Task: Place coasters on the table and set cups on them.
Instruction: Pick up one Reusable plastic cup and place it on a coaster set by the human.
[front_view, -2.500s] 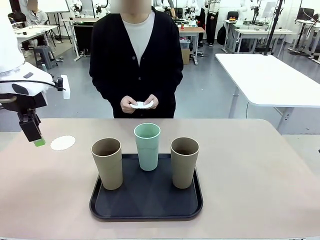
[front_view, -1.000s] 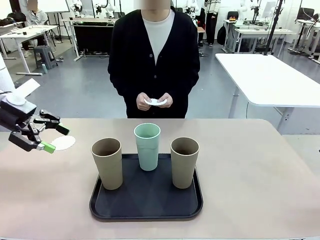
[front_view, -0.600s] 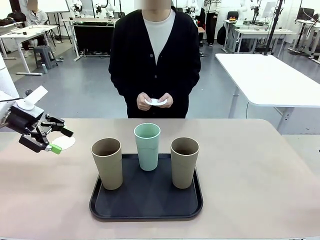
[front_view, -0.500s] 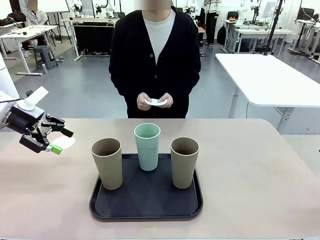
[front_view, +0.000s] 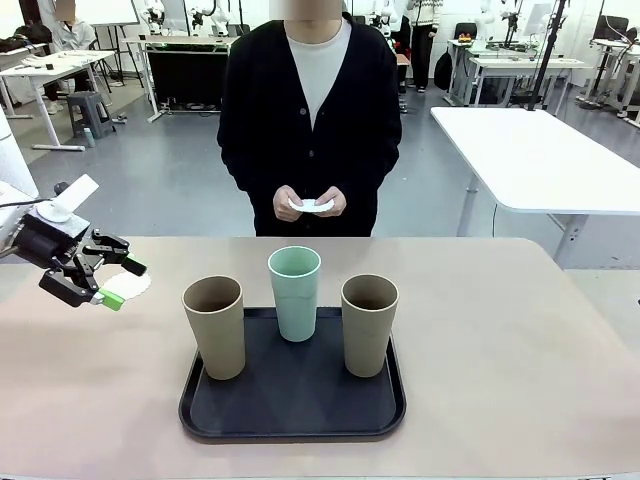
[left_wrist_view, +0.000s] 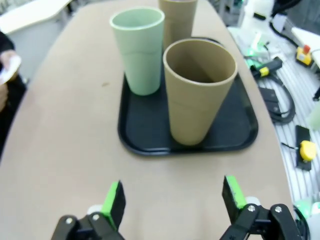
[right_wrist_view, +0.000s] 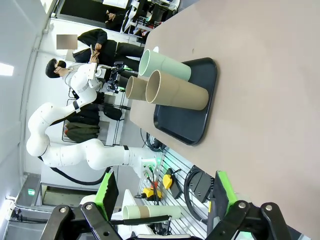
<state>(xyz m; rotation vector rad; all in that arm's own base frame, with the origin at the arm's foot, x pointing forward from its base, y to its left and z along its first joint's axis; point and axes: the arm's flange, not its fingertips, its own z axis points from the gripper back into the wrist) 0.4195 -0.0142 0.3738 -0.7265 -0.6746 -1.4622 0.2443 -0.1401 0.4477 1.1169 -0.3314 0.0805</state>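
We note left gripper (front_view: 120, 283) open, facing the near tan cup (left_wrist_view: 200, 90), probably to carry it onto the coaster (front_view: 134, 285) laid near the tray (front_view: 300, 431); right gripper (right_wrist_view: 162, 194) open.

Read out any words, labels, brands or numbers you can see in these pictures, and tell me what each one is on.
Readable text: none.
The left tan cup, mint cup, right tan cup, black tray and the coaster lying on the table: plain surfaces, no print or label visible.
Things in the room behind the person: too small and blurred to read anything.
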